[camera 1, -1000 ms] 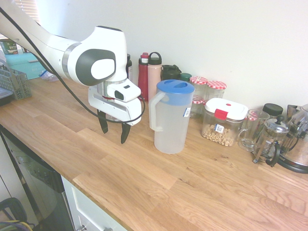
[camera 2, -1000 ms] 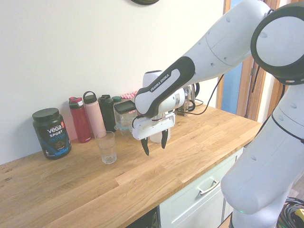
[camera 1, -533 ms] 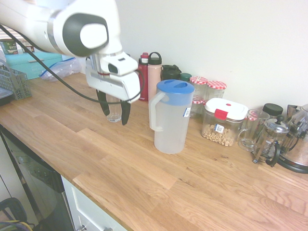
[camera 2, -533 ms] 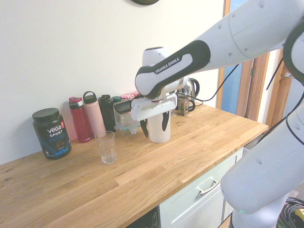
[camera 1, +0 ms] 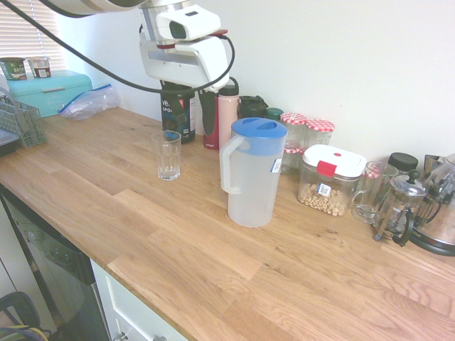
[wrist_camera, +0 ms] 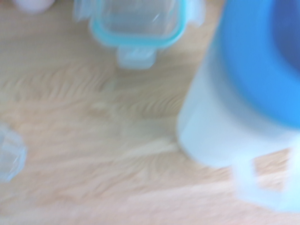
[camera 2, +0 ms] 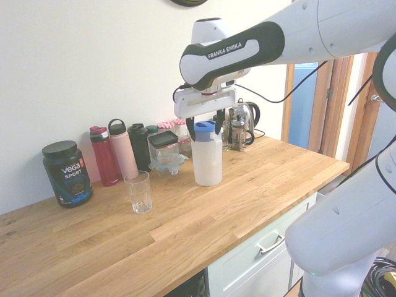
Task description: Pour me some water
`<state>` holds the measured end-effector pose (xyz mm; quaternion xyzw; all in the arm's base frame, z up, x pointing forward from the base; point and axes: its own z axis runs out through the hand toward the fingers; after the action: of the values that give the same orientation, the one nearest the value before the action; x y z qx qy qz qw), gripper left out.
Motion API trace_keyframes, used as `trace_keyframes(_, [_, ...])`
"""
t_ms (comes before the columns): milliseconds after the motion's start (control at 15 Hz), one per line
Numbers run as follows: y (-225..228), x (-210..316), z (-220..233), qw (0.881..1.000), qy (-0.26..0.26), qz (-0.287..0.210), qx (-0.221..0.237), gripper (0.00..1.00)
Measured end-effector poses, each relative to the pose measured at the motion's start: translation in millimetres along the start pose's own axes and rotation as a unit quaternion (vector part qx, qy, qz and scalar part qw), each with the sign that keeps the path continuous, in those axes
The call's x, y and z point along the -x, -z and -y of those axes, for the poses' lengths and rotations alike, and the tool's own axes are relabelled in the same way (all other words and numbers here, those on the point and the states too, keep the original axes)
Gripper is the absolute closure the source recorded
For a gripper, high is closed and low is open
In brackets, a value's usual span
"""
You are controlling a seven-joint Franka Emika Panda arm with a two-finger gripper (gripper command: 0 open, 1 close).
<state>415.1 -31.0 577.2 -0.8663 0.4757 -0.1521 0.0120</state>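
Observation:
A clear plastic pitcher (camera 1: 252, 177) with a blue lid (camera 1: 259, 128) and a white handle stands on the wooden counter (camera 1: 213, 263). An empty drinking glass (camera 1: 168, 155) stands to its left. In the second exterior view the pitcher (camera 2: 207, 158) is right of the glass (camera 2: 138, 192). My gripper (camera 1: 186, 84) hangs high over the counter, left of the pitcher and about level with its lid, open and holding nothing. In the second exterior view my gripper (camera 2: 203, 125) shows its dark fingers on either side of the lid. The blurred wrist view shows the pitcher (wrist_camera: 220, 122) and the glass's rim (wrist_camera: 9, 157).
Along the wall stand a black Vega tub (camera 2: 67, 173), red, pink and dark bottles (camera 2: 122, 148), jars with checked lids (camera 1: 307, 131), a clear container of cereal, glass mugs, a French press (camera 1: 398, 207) and a kettle. A dish rack (camera 1: 18, 121) sits far left.
My gripper rose from just above the counter beside the pitcher to about the height of its lid and moved toward the wall, staying open. Pitcher and glass have not moved.

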Motion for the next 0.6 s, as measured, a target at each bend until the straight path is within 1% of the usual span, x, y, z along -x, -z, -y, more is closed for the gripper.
trace_keyframes(133, [7.3,-15.5,-7.7,1.0,-0.011,-0.008,-0.004,0.0])
trace_keyframes(267, [3.5,-29.5,-18.1,1.0,-0.023,-0.005,-0.001,0.0])
trace_keyframes(400, [-11.3,-40.9,-22.0,0.999,-0.033,-0.001,0.0,0.0])
trace_keyframes(600, [-50.1,-48.1,-19.4,0.999,-0.039,0.003,-0.004,0.0])
